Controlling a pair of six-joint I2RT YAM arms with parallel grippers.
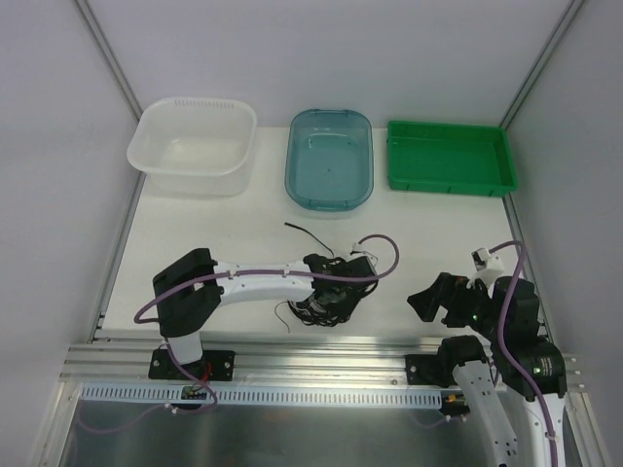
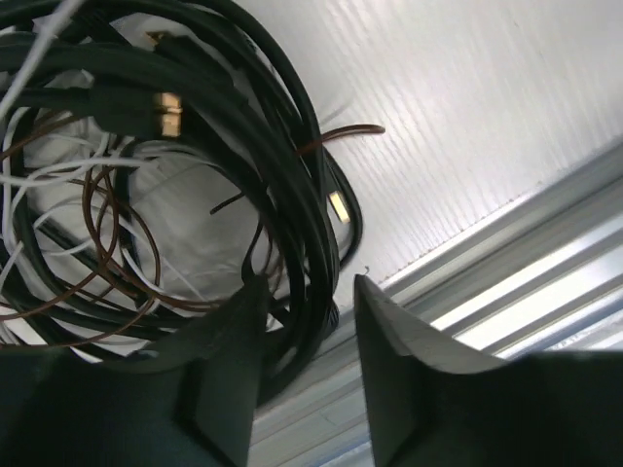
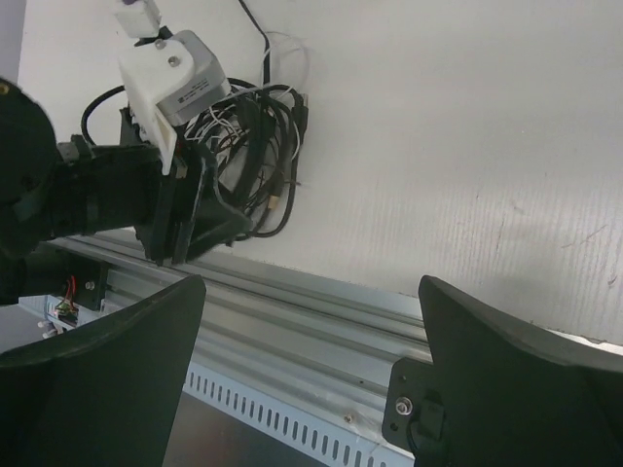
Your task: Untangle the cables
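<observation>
Surface: white table [image 1: 224,243] in a white-walled cell, with an aluminium rail [image 1: 311,350] along its near edge.
Far row: white basin [image 1: 146,136] at left, blue tub [image 1: 292,165] in the middle, green tray [image 1: 448,125] at right, all well apart from the arms.
Cables [image 1: 326,302]: one tangled bundle lying on the table near the rail, just ahead of the left arm's wrist. One dark end [image 1: 300,230] trails out toward the blue tub.
Bundle contents, left wrist view: thick black loops, thin white wires [image 2: 58,170], very thin brown wire [image 2: 107,224] and a gold-tipped plug [image 2: 167,107].
Left gripper [image 2: 307,292]: down at the bundle's near side, jaws narrowly apart. Black strands pass between the fingers and lie against one of them. Light shows beside the other, and I cannot tell whether anything is pinched.
Right gripper [image 3: 311,389]: raised over the table's right side, well apart from the bundle, jaws spread wide with nothing between them.
Hose: purple hose [image 1: 384,255] arches over the left wrist.
</observation>
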